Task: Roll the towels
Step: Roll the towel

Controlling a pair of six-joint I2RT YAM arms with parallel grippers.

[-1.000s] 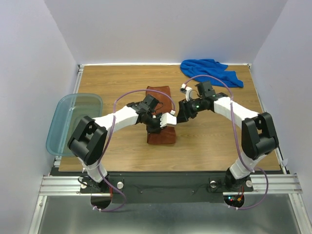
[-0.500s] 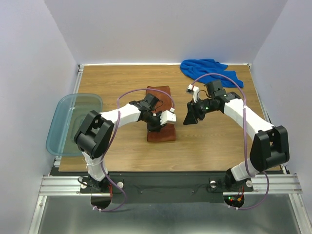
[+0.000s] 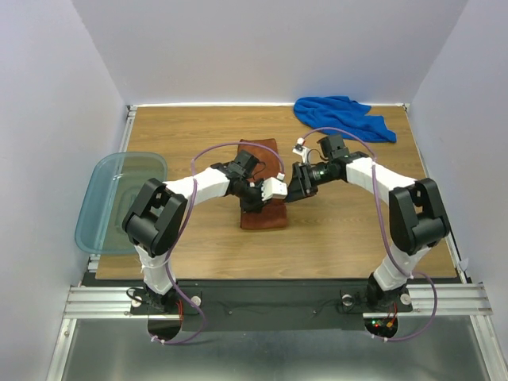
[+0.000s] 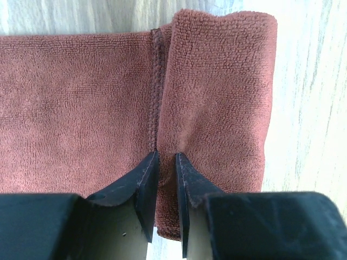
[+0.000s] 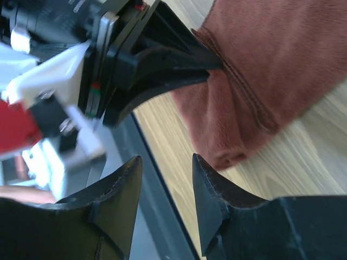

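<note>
I see the rust-brown towel (image 3: 262, 218) mid-tabletop (image 3: 182, 135) with only its near end turned over; my left pincer (image 4: 165, 158) pinches that fold, my right pincer (image 5: 166, 158) is spread and empty beside it. The blue towel (image 3: 341, 115) lies crumpled at the far right corner, not yet rolled

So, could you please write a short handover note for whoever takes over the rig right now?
The left hand is shut on the hemmed edge of the rust-brown towel, which lies in the middle of the table.
The right hand is open and empty, close beside that grip.
The blue towel lies crumpled at the far right corner.
Done: one end of the rust-brown towel is turned over, a first fold at most.
Left: finish rolling it, then flatten and roll the blue towel.
</note>
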